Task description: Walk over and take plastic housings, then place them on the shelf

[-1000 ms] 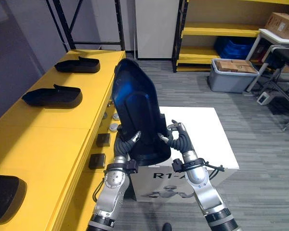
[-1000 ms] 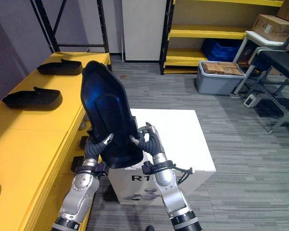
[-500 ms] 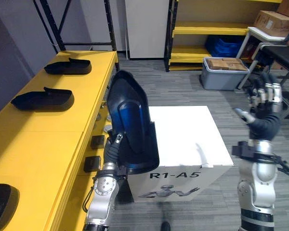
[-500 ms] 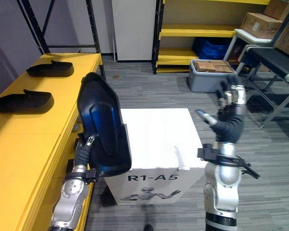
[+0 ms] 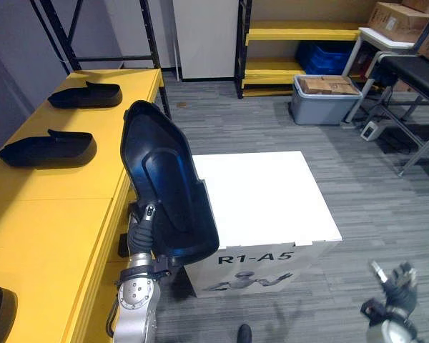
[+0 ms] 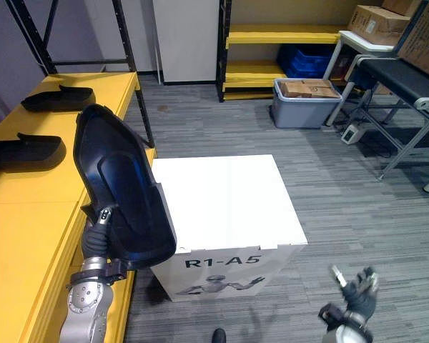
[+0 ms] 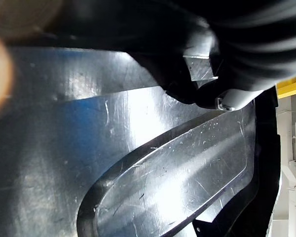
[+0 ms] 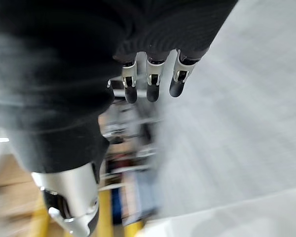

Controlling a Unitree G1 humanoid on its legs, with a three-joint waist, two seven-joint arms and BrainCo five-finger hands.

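Left eye view: what have we got hold of now?

Our left hand (image 5: 144,227) alone has the black housing (image 5: 168,193). Its fingers and thumb are curled round the lower edge, and the shell stands upright above the hand, hollow side toward us.

And our right hand?

A second ago it clasped that same lower edge, and half a second ago it was raised well clear. Now the right hand (image 5: 393,286) hangs low, far from the housing, fingers loosely spread and holding nothing.

What does that mean for us?

We judge the carry is one-handed from here. The yellow shelf (image 5: 50,207) lies just beside the left hand on its outer side, with another housing (image 5: 46,148) resting on it ahead of the hand. The white box (image 5: 264,193) sits on the hand's inner side. Setting down comes next, and a tall shell gripped by one edge could tip.
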